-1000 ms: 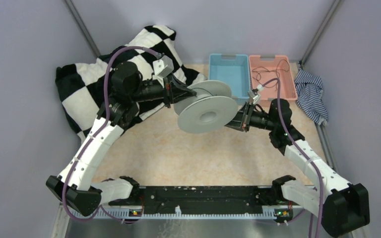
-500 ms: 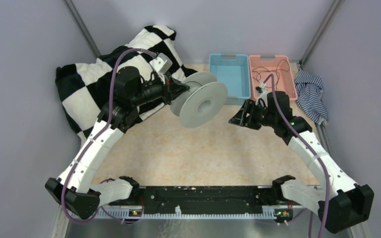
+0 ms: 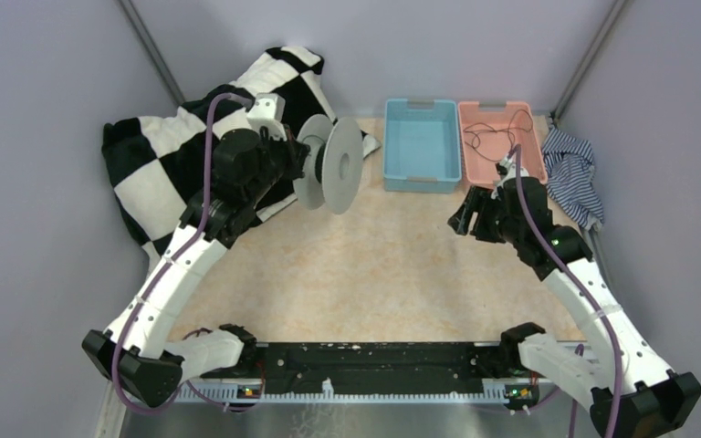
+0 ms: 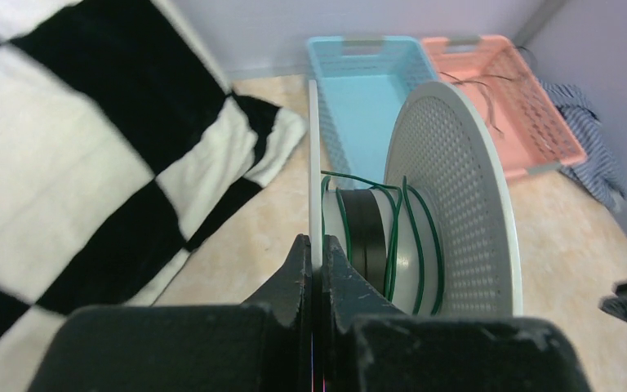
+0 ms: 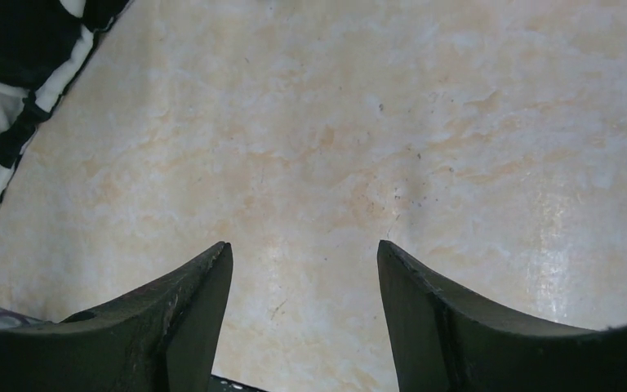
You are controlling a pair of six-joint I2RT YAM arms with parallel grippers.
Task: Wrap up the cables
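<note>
The right gripper hovers above the bare beige table top, nearest the arm bases. Its fingers are spread wide with nothing between them.

Farther out on the other side, the left gripper is clamped on the near flange of the pale grey round plastic spool. The spool is held off the table with its flanges upright, so its axis runs roughly level, left to right. Green wire loops and a dark winding sit around the hub.

At the far edge stand the light blue plastic tray and, just beside it on the right, the salmon-pink plastic tray. The thin black cables lie loosely looped inside the pink tray.

The cables lie beyond the right gripper and slightly to its right. The right arm is judged clearly nearer to them, since the blue tray stands between the spool and the cables. A pickup would likely call for reaching forward and down over the pink tray's near wall.
</note>
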